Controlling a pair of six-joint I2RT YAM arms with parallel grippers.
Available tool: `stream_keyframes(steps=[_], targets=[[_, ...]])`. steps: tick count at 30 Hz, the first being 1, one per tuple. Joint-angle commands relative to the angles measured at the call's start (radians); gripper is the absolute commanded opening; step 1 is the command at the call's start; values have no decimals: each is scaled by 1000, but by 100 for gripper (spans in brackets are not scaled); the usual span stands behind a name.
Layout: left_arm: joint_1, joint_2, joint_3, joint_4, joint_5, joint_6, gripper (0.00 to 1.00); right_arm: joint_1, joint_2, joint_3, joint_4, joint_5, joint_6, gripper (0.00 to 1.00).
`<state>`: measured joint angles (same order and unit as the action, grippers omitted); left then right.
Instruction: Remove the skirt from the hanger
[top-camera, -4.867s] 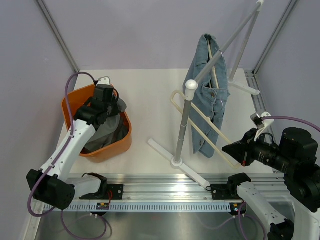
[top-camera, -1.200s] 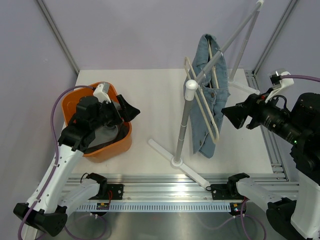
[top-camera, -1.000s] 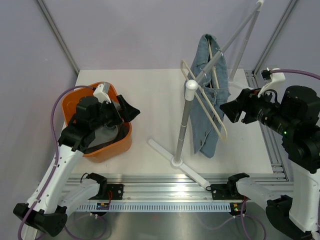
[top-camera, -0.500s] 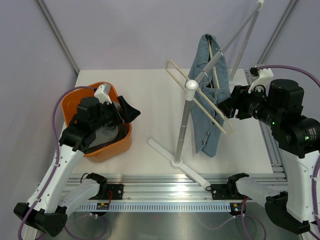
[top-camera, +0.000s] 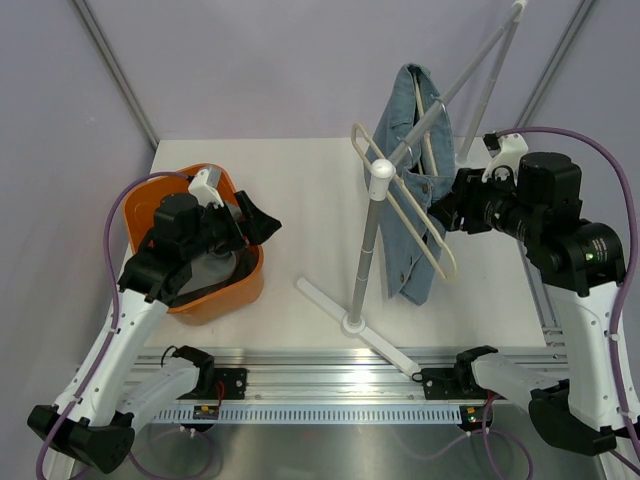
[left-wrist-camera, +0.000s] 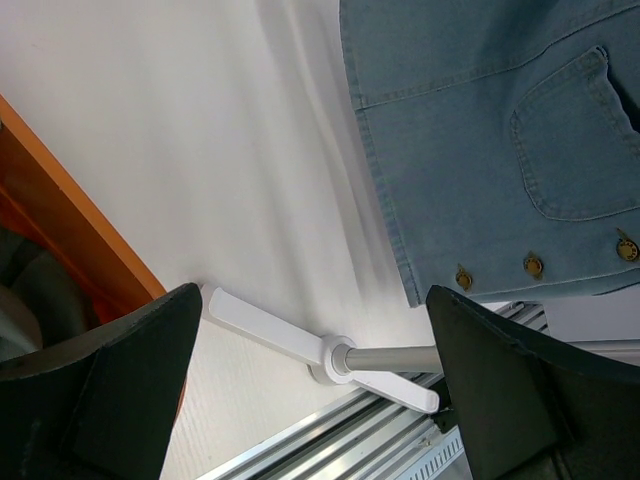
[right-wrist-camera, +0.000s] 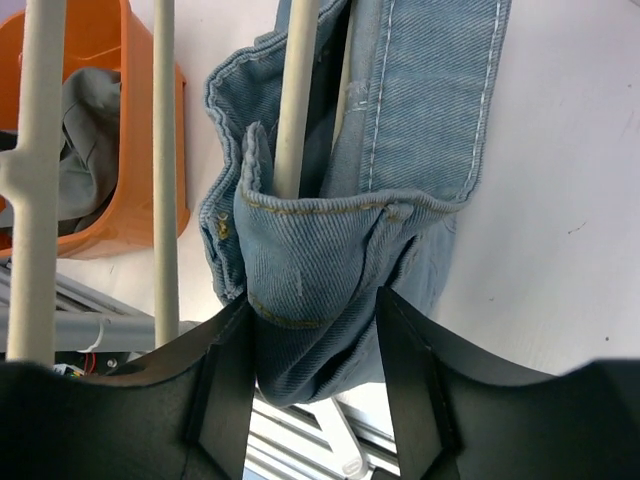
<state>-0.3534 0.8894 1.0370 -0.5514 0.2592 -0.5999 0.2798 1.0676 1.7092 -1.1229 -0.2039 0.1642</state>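
The blue denim skirt (top-camera: 410, 190) hangs on a cream hanger (top-camera: 358, 137) that sits on the white rack's sloping bar. My right gripper (top-camera: 447, 212) is at the skirt's right side. In the right wrist view its fingers (right-wrist-camera: 232, 370) stand on either side of a bunched fold of the skirt (right-wrist-camera: 340, 270), open, with the denim filling the gap. A hanger bar (right-wrist-camera: 297, 100) runs up inside the fabric. My left gripper (top-camera: 255, 222) hovers wide open by the basket's right rim with nothing in it. Ahead of it are the skirt's hem and buttons (left-wrist-camera: 500, 130).
An orange basket (top-camera: 140, 200) with dark clothes in it stands at the left. The rack's post (top-camera: 372, 240) rises in the middle, and its flat feet (top-camera: 325, 298) spread over the table. A metal rail (top-camera: 330, 410) runs along the near edge.
My right arm has moved up from the hanger's near end to the skirt. The hanger has swung about on the rack. The left arm has stayed still over the last second.
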Motion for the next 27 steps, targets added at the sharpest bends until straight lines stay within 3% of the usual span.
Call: stream_keyframes(steps=[1, 4, 8, 9, 12, 27], targets=[[-7, -4, -8, 54, 31, 9, 99, 7, 8, -10, 72, -11, -8, 55], [-6, -1, -8, 54, 29, 11, 99, 6, 14, -20, 103, -5, -25, 47], [-6, -1, -6, 51, 31, 14, 99, 7, -3, -60, 164, 8, -52, 23], [-7, -1, -8, 50, 31, 15, 99, 6, -9, -83, 178, 9, -61, 12], [-6, 0, -8, 47, 32, 20, 99, 6, -50, -134, 236, 30, -72, 0], [-9, -18, 6, 47, 69, -3, 99, 6, -123, -115, 302, 61, -120, 0]])
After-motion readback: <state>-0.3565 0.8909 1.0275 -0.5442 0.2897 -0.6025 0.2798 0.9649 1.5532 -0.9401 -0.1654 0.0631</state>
